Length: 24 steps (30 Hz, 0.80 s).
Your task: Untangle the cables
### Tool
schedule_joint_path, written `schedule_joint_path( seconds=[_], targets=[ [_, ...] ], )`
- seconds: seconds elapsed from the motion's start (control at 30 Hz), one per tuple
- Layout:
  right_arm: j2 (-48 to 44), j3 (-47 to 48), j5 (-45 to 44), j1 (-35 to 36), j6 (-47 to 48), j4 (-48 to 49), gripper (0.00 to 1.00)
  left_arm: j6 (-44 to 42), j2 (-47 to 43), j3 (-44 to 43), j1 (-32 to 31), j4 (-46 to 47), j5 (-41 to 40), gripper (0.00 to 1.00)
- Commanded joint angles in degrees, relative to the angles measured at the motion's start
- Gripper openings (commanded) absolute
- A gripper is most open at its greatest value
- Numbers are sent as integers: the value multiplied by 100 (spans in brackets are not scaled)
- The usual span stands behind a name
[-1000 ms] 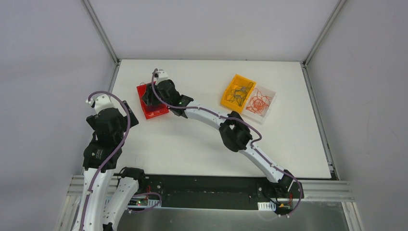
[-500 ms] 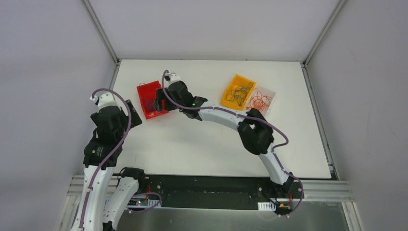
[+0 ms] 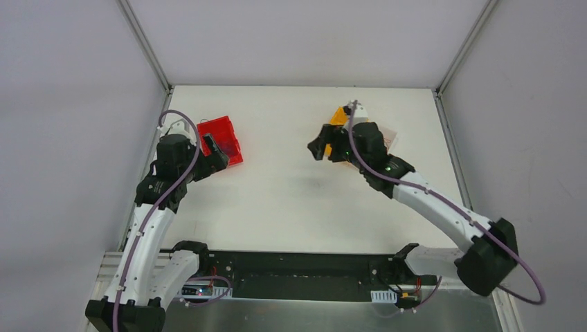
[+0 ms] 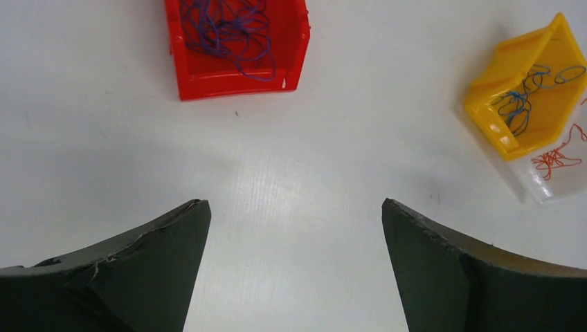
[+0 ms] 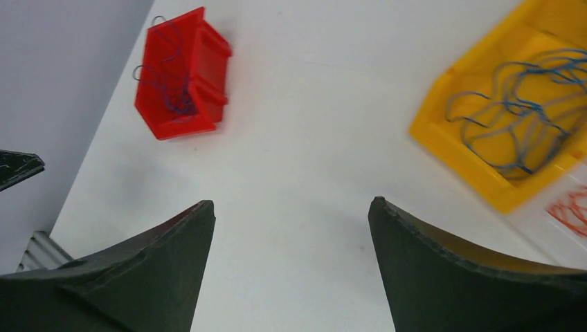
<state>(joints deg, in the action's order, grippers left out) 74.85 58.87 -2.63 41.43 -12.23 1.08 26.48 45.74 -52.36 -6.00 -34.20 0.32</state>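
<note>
1. Three containers sit on the white table (image 3: 277,200): a red plastic bin (image 4: 235,48) at far left, a yellow plastic bin (image 4: 533,90) at far right, and a clear plastic tray (image 4: 554,187) right against the yellow one.
2. The red plastic bin holds a curly tangle of purple-blue wires (image 4: 225,31). In the right wrist view a couple of loops poke over its rim.
3. The yellow plastic bin holds blue and dark wires (image 5: 516,104), loosely looped and all inside its walls.
4. The clear plastic tray holds a small clump of orange-red wires (image 4: 557,158). Only its edge shows in the right wrist view.
5. The left gripper (image 4: 296,207) is spread wide with nothing between its fingers. It hangs over bare table just beside the red bin and is not touching it.
6. The right gripper (image 5: 291,204) is also spread wide and empty. It is above the table on the near-left side of the yellow bin, and from the top it covers most of that bin.
7. No wire lies on the table outside a container.
</note>
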Motion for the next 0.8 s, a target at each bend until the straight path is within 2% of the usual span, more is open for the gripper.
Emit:
schedule_joint_path(
  seconds=[0.0,0.2,0.27,0.33,0.4,0.43,0.53,0.63,0.67,0.73,0.77],
  targets=[
    [-1231,-738,-615,-373,22,-634,86,749,56,257,-34,757,576,99],
    [-2695,-2163,-1847,-975,-771,-404,90,1142,140,1107,-199,1617,227,99],
    [-3158,-2866,-2563,-1174,-842,-173,91,854,394,1320,-200,1997,354,99],
    [-3643,-3712,-2799,-1360,-492,873,91,685,705,1402,-200,2265,82,99],
    [-4017,-4650,-2427,-1417,314,2135,92,462,951,1503,-201,2668,-310,99],
    [-4122,-4955,-2610,-1416,595,2601,92,293,1049,1568,-200,2894,-515,99],
    [-3958,-5233,-3453,-1530,765,3208,94,-384,1192,1863,-200,3666,-1066,98],
    [-3330,-5298,-3559,-1805,977,3897,95,-863,958,2434,-200,4637,-1096,97],
    [-3119,-5363,-3578,-1878,958,4259,95,-1036,816,2684,-201,5007,-976,96],
    [-2630,-5512,-3595,-2035,1028,5046,97,-981,575,3117,-209,5520,-1310,98],
    [-2235,-5498,-3602,-2132,1144,5376,98,-1194,428,3287,-209,5733,-1146,99]
  ],
)
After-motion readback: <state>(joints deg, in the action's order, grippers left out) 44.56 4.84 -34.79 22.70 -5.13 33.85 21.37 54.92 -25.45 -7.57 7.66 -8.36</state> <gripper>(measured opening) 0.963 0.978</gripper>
